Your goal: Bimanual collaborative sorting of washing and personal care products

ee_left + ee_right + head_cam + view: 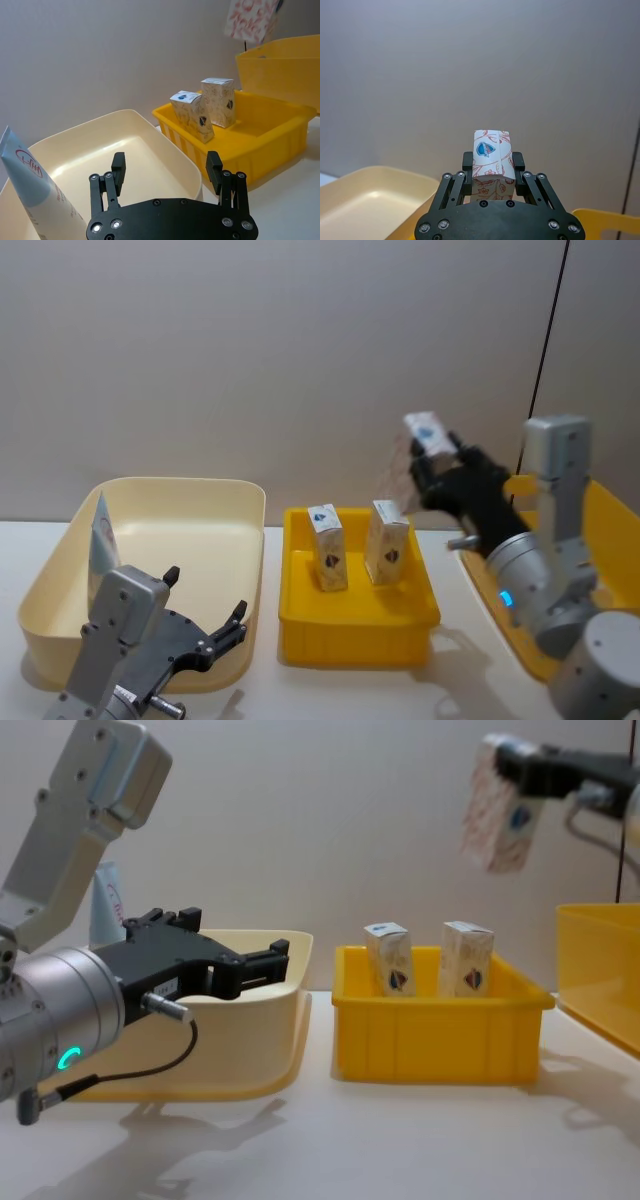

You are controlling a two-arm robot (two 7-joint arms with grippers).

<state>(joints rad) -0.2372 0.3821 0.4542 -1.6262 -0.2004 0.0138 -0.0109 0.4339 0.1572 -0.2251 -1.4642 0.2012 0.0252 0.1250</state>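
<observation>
Up above the small yellow bin [357, 625], the right gripper [437, 462] has a carton [430, 432] clamped between its fingers, hanging in the air with nothing under it but the bin's right end. Behind everything is a plain grey wall with a dark cable [548, 330] running down it. Two more cartons [328, 546] [387, 541] stand in that yellow bin, the left one leaning a bit, the right one upright, close together but not touching. Another, bigger yellow bin [607, 515] sits off to the right, behind the right arm. On the left is a rounded cream bin [190, 510], glossy plastic, with a pale-blue tube [101, 540] propped against its far-left wall. The left gripper [204, 631] hovers over the cream bin's near rim, fingers spread, holding nothing. The cartons are white card with reddish leafy print and a blue badge.
</observation>
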